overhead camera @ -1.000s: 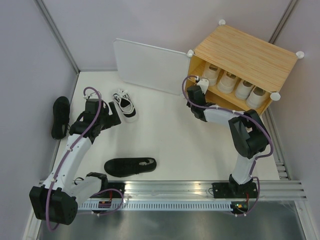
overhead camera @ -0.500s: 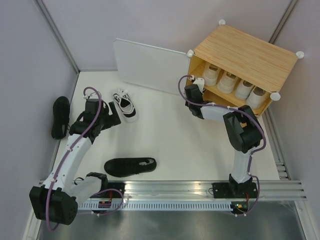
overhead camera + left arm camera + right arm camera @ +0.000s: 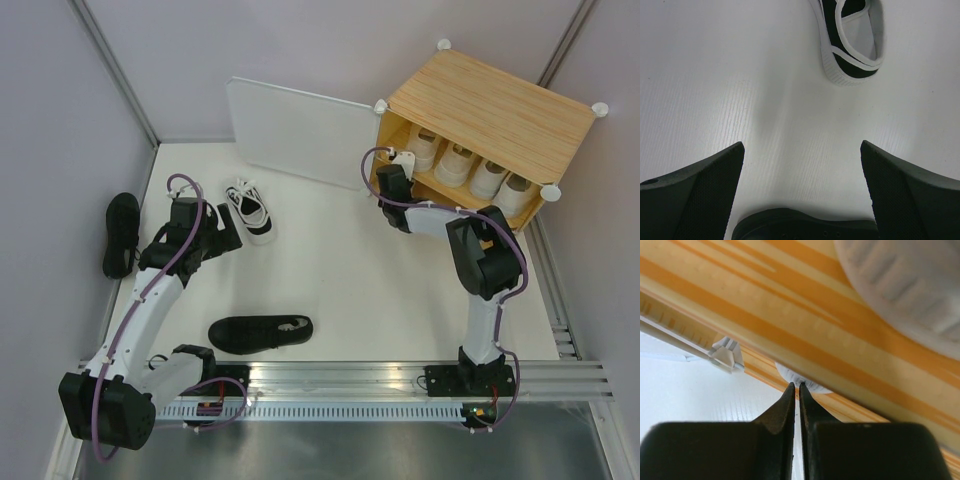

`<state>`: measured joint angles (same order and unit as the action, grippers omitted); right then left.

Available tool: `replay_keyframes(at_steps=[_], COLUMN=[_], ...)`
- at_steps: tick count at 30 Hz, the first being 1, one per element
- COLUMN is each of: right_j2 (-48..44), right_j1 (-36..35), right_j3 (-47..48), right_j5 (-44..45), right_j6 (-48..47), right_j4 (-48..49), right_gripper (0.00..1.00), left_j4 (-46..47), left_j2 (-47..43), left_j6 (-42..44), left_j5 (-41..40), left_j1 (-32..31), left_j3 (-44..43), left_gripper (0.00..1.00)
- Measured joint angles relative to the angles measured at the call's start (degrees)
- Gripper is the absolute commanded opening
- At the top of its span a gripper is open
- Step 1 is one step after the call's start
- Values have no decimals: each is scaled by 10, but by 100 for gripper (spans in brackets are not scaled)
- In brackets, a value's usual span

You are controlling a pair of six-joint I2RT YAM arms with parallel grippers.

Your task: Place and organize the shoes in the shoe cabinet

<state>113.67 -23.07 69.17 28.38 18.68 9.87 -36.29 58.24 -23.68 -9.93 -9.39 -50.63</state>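
The shoe cabinet [image 3: 490,105] stands at the back right with its white door panel [image 3: 290,130] swung open to the left. Several white and cream shoes [image 3: 458,162] sit heel-out on its upper shelf. My right gripper [image 3: 397,174] is shut at the cabinet's left lower opening. In the right wrist view its tips [image 3: 796,385] touch a white shoe's sole [image 3: 807,382] under the wooden shelf [image 3: 790,325]. My left gripper [image 3: 232,222] is open and empty, just short of a white shoe with black trim [image 3: 250,210], which also shows in the left wrist view [image 3: 852,40].
One black shoe [image 3: 120,232] lies at the far left by the wall. Another black shoe [image 3: 260,332] lies near the front rail. A white corner connector [image 3: 726,354] is left of my right fingers. A dark rounded shape [image 3: 805,227] fills the left wrist view's bottom edge.
My right gripper has shifted slightly left and then back toward the cabinet's lower opening, and has closed. The left arm and the loose shoes have not moved.
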Motion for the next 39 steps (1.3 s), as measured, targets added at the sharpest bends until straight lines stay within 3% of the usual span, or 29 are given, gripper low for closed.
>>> replay_keyframes(at_steps=[12, 19, 30, 39], right_j2=[30, 31, -102, -327], right_j1=[-7, -8, 9, 0], right_j3=[43, 47, -25, -122], right_j5=[-4, -10, -97, -174], right_j6=[-16, -20, -9, 29], right_j4=[4, 6, -52, -141], right_gripper=[10, 16, 50, 91], left_j4=[0, 0, 0, 0], left_j2=[1, 2, 2, 10], left_j6=[0, 0, 0, 0], left_j5=[0, 0, 0, 0], left_j1=[0, 0, 0, 0], left_j3=[0, 0, 0, 1], left_gripper=[100, 100, 100, 100])
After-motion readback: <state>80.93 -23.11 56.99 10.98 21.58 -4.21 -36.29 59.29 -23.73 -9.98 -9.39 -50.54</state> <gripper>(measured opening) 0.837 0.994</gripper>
